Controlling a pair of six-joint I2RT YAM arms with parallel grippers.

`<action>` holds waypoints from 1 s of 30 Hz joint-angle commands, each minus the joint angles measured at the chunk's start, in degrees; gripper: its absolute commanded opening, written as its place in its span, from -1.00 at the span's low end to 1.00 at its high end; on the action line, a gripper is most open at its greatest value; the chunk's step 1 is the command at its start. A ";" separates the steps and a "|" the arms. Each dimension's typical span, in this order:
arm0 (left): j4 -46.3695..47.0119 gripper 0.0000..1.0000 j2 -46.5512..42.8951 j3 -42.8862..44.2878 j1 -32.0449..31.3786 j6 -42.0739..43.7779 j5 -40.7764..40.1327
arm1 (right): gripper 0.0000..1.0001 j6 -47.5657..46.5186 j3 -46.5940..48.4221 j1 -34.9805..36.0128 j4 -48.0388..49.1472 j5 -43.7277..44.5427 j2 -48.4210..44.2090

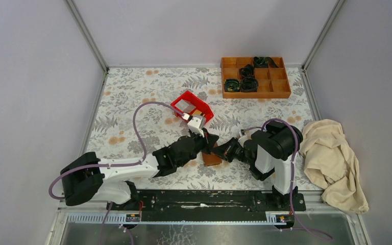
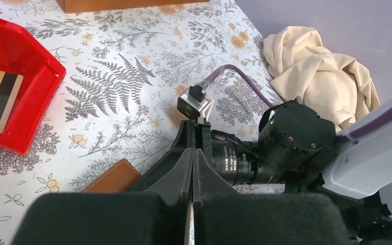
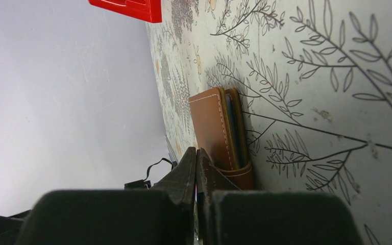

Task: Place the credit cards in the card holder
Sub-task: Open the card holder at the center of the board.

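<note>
You had both arms meeting mid-desk, the left gripper and right gripper closed over the card holder, the left one well above the right. The red bin stood just behind the left gripper. A cloth crowded the right edge, and a tray the far right corner. The far left of the desk gave you room.

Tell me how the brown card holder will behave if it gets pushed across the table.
The card holder looks like stitched leather folded over, so it probably flexes and may gape open rather than shift stiffly. It seems to lie flat and thin on the table, so it should slide, not roll or tip.
</note>
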 commanded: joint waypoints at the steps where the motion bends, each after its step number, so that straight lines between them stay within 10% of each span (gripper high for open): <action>1: -6.31 -1.00 1.49 3.83 0.45 2.24 -0.17 | -1.00 -0.63 0.21 -0.64 4.64 -0.22 0.70; 14: -12.78 -1.00 37.63 13.94 5.42 -4.77 20.85 | -1.00 -1.05 0.52 -0.81 4.57 -0.92 2.03; 30: -12.06 -0.82 8.33 3.91 4.49 -6.79 2.34 | -1.00 -0.91 0.95 -0.86 4.22 -2.99 -2.23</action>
